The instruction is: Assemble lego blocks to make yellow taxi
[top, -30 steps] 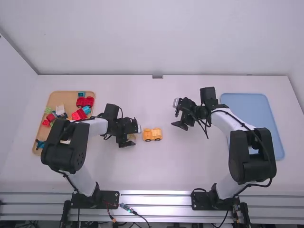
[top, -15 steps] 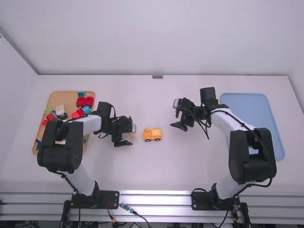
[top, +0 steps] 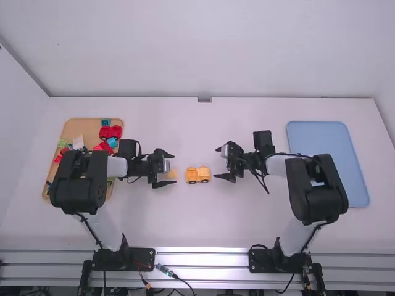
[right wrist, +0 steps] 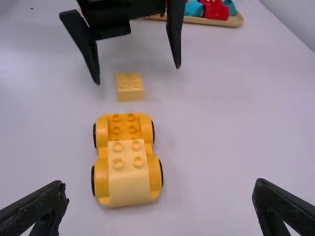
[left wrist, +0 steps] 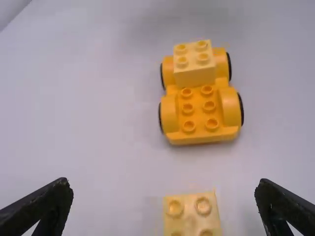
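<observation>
The yellow wheeled base (top: 198, 177) is seen on the white table (top: 203, 225), between the two grippers. On its end nearer the right arm, a pale yellow four-stud block (left wrist: 195, 73) is mounted, its edges lined up roughly with the base; six studs are left exposed on the other end. The left gripper (top: 174, 169) is held with its fingers spread wide, and a loose pale yellow block (left wrist: 189, 216) can be seen on the table between them, just beside the base but apart from it. The right gripper (top: 216, 162) is also held with fingers wide apart, near the base's block-bearing end. Well away to the left, a wooden tray (top: 91, 126) of red, blue and green pieces is partly hidden by the left arm. At the right, the blue tray (top: 321, 139) is partly covered from view by the right arm; a stretch of table separates it from the base.
</observation>
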{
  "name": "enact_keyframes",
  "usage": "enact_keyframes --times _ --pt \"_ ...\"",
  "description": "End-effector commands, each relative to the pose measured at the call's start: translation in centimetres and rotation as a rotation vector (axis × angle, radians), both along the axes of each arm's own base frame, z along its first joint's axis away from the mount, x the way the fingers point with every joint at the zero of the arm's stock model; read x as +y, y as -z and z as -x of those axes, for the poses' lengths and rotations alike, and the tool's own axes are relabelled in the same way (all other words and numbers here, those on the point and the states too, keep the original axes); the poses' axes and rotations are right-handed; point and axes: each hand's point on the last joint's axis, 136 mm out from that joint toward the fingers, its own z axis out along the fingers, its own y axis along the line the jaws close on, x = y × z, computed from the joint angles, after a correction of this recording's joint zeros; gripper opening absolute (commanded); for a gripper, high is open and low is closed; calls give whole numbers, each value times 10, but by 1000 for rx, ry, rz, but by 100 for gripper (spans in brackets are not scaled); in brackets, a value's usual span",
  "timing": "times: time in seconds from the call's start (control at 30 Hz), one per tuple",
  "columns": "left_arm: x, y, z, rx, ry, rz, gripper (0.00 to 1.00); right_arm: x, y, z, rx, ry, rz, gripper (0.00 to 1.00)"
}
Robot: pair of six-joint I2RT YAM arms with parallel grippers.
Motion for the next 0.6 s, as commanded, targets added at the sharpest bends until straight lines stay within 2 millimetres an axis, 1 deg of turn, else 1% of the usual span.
enact_keyframes --times 0.0,0.17,0.27,0.3,0.43,0.47,0.57 --pt "-8 2 13 49 12 47 99 13 13 12 83 -31 -27 99" --pt "-4 10 9 73 -62 33 99 26 25 18 94 -64 -29 99" --pt "-4 11 11 58 -65 39 99 30 31 20 113 -66 -28 99" --pt "-4 12 13 45 -67 35 99 33 36 22 112 -76 -28 99" --pt "-4 15 12 47 -65 39 99 39 47 23 136 -78 -32 99" --pt "-4 18 9 68 -68 37 99 44 52 22 162 -75 -40 99" --pt "-4 22 3 119 -65 44 99 48 58 22 195 -68 -47 99"
